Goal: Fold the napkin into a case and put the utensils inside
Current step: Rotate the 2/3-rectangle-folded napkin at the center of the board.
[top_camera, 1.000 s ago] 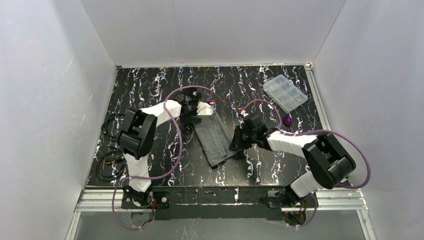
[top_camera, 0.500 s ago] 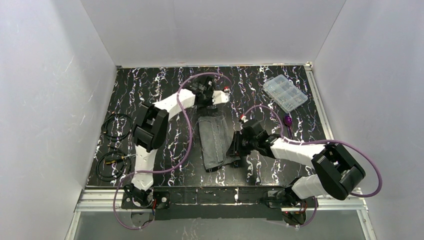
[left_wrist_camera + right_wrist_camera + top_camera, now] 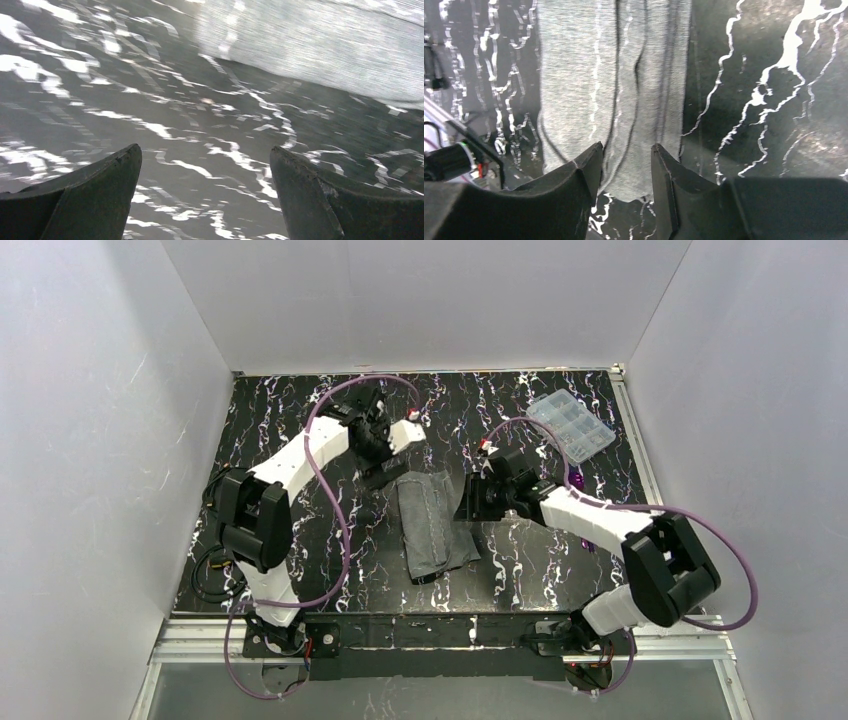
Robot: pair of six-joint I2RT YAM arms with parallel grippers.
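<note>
**Desk:** Right gripper first. State?

**Me:** Right gripper: jaws parted by a narrow gap, nothing pinched between them. Through the gap I see cloth lying flat. I read that as a fold set down and let go, though that is a judgement.

**Desk:** And the left?

**Me:** Left gripper: jaws wide, empty, only the marbled table beneath. It is angled at bare surface to the left of the cloth's far end. My guess is it sits there to stay clear of the fold.

**Desk:** Where is the napkin?

**Me:** Napkin lies mid-table between the arms, folded to a narrow strip running far to near and a little slanted. On my right wrist view the napkin stretches straight ahead of the fingertips, with the stitch line and the layered edges along its length. From above, the right gripper is just beside the strip's right edge, toward its far end. I cannot tell if it touches.

**Desk:** Utensils?

**Me:** I cannot pick them out with certainty. The purple cable crosses the right forearm near the clear box and muddles that patch. Nothing sits in the napkin that I can see. I judge the loading not yet begun.
</note>
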